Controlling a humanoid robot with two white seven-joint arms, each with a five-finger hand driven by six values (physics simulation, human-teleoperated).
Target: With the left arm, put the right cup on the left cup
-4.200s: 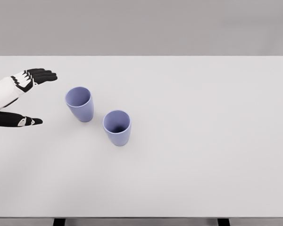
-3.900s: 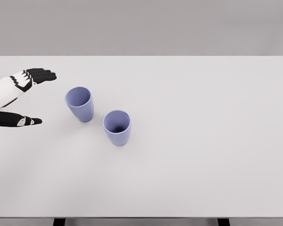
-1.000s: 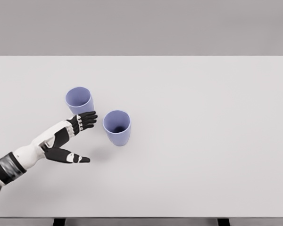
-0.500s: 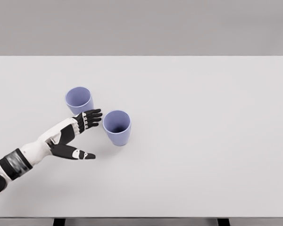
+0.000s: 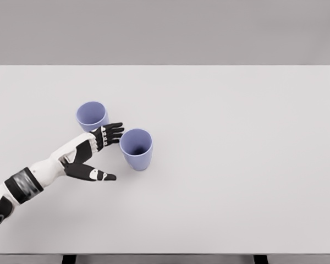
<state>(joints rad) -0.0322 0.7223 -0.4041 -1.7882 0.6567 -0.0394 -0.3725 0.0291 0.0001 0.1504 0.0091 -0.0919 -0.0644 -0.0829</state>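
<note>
A white tabletop (image 5: 236, 165) carries two upright lilac cups. The left hand (image 5: 91, 154) reaches in from the lower left, fingers (image 5: 113, 131) spread, thumb low, holding nothing. The right cup (image 5: 136, 148) stands just beyond the fingertips; they seem not yet touching, though the gap is hard to judge. The left cup (image 5: 91, 116) sits behind the hand. A sound grasp would wrap the cup's side wall without tipping it or nudging its neighbour.
</note>
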